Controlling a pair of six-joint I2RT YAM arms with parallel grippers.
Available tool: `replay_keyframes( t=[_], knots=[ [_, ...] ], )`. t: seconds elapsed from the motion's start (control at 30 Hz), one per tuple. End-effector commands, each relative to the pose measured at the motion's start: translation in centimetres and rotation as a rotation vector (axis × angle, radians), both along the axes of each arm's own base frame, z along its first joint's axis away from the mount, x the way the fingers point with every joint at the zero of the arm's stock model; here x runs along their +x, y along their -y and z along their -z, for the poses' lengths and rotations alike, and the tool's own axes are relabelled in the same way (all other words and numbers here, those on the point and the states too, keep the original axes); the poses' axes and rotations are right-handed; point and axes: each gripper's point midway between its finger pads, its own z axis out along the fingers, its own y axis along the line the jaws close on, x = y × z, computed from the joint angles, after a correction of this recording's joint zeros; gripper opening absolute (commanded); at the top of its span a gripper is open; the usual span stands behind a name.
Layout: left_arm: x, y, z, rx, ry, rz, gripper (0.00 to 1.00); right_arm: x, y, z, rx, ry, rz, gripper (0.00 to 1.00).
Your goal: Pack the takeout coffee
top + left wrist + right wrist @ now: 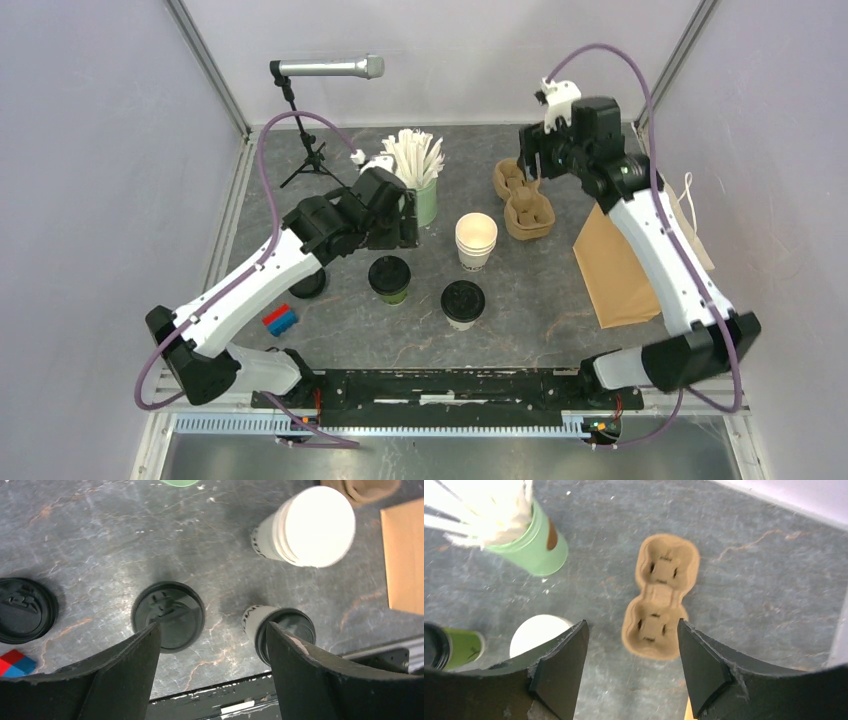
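Two lidded takeout coffees stand on the dark worktop point(400, 345) near its front middle. The olive-green cup point(389, 279) is on the left, and the white cup point(463, 303) is just right of it, nearer the arms. The left claw point(212, 630) hangs above them, jaws wide, holding nothing. The right claw point(633, 625) hovers over the brown pulp cup carrier point(661, 595) at the back right, also wide and empty. A stack of cream cups point(476, 240) stands between the coffees and the carrier.

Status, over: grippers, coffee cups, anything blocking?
Both open, empty: left gripper by the green cup, right gripper above the carrier. The white cup alongside, neither packed; carrier empty. Between cups and carrier: stack of lidless cups.
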Motion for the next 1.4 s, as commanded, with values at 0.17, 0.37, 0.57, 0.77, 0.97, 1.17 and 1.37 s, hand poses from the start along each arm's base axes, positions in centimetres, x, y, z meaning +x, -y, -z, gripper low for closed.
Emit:
replay_keyframes(
  t=[0.17,0.37,0.57,0.77,0.97,1.17,1.37],
  knots=[
    [0.7,-4.8,5.0,0.011,-0.175,-0.086,0.93,-8.8,-7.6,6.0,0.073,-0.098,-0.281,0.85],
    [-0.4,-4.7,7.6,0.044,-0.249,-0.038,1.00,-13.3,-10.5,6.4,0.054,-0.064,-0.421,0.98],
    [-0.2,-5.1,9.3,0.098,-0.269,-0.037,1.00,-17.4,-11.0,9.1,-0.020,-0.105,-0.579,0.98],
    [0.0,-4.3,9.5,0.049,-0.254,-0.021,1.00,-19.5,-12.3,11.0,-0.081,-0.138,-0.643,0.98],
    [0.0,-3.6,11.3,0.051,-0.294,-0.004,1.00,-19.1,-12.2,10.5,-0.112,-0.104,-0.611,0.98],
    [0.3,-3.9,12.6,0.102,-0.308,-0.004,0.99,-19.1,-11.7,10.3,-0.124,-0.098,-0.599,0.98],
    [0.7,-4.0,13.2,0.143,-0.302,-0.005,0.92,-19.1,-11.5,10.3,-0.126,-0.092,-0.591,0.98]
  ],
)
